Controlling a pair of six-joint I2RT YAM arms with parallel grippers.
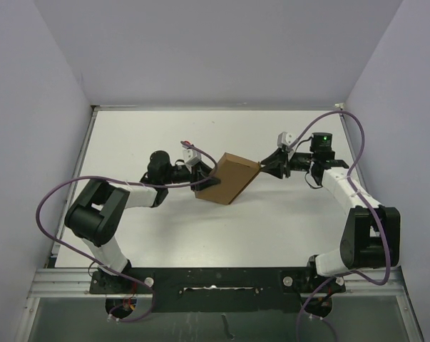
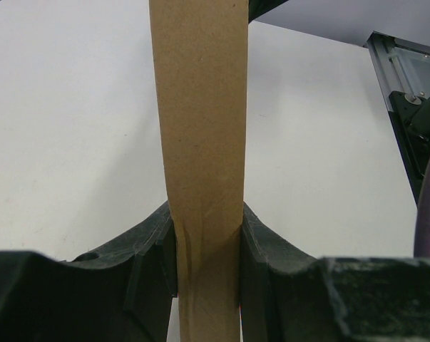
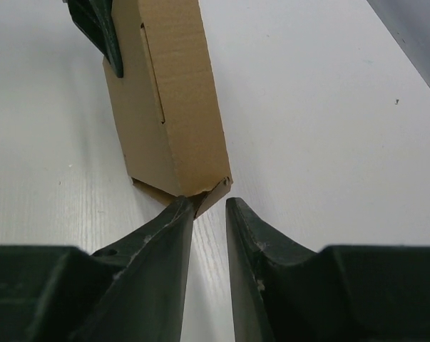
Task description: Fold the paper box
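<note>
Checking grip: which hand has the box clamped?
The left hand: the paper box is pinched between its fingers. The right hand shows an empty gap, the box corner at its tips.

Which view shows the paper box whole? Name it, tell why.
Top external: the whole paper box shows, outline and all. Left wrist shows only a strip pinched between fingers; right wrist, one end and a slotted side.
</note>
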